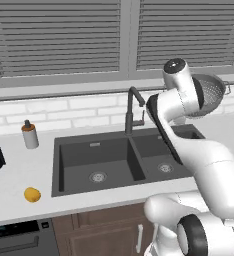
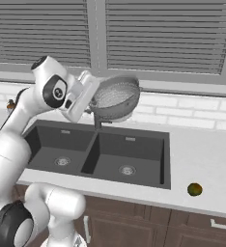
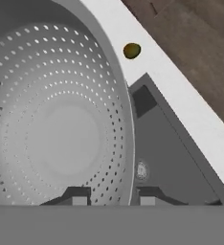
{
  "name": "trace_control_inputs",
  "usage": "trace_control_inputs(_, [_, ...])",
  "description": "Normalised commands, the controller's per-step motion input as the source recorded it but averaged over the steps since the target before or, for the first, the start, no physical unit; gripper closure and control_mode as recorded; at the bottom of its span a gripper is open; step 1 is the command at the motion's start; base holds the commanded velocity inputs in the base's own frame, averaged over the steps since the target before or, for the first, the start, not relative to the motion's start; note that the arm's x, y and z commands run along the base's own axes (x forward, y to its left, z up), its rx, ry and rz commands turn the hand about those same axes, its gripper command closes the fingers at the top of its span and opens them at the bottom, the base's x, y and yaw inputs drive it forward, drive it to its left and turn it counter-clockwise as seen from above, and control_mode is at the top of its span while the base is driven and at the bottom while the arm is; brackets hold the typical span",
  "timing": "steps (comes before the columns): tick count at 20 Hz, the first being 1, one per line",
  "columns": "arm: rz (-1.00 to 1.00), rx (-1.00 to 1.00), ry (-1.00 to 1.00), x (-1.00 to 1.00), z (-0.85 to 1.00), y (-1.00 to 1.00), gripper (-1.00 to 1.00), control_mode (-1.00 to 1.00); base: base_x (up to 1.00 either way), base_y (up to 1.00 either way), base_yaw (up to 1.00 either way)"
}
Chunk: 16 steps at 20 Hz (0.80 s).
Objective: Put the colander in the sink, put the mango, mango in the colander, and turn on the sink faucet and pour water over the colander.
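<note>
On your far left in the left base view, a small grey bottle with a brown top (image 1: 29, 134) stands on the white counter (image 1: 19, 170) by the tiled wall, and nearer the front edge you have the yellow-orange mango (image 1: 32, 194) lying on the counter, well left of the sink (image 1: 64, 160). Move right and you reach the sink's two dark basins, each with a round drain, and the sink faucet (image 1: 133, 107) rising behind the divider between them, its spout hooked forward. Right of that, the arm holds the colander (image 2: 116, 99) up in the air, tipped on its side: in the right base view it hangs above the back of the sink, roughly over the divider and in front of the faucet, its perforated inside facing you. The gripper (image 3: 109, 197) has its jaws pinched on the colander's rim: in the hand view you see one finger tip (image 3: 79, 197) inside the bowl and the other outside it, with the rim between them. Furthest right in the right base view, the greenish mango (image 2: 195, 189) sits on the counter near its front edge, well apart from the sink
</note>
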Motion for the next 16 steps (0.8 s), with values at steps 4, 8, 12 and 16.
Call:
trace_control_inputs(4, [0.00,0.22,0.00,-0.33,0.00,0.78,1.00,-1.00,0.00,0.00,0.00])
trace_control_inputs(8, [0.05,0.07,-0.07,-0.21,0.00,0.94,1.00,-1.00,0.00,0.00,0.00])
trace_control_inputs(12, [0.14,0.00,-0.10,-0.02,0.00,1.00,1.00,-1.00,0.00,0.00,0.00])
trace_control_inputs(16, [0.14,0.00,-0.04,0.00,0.00,1.00,1.00,-1.00,0.00,0.00,0.00])
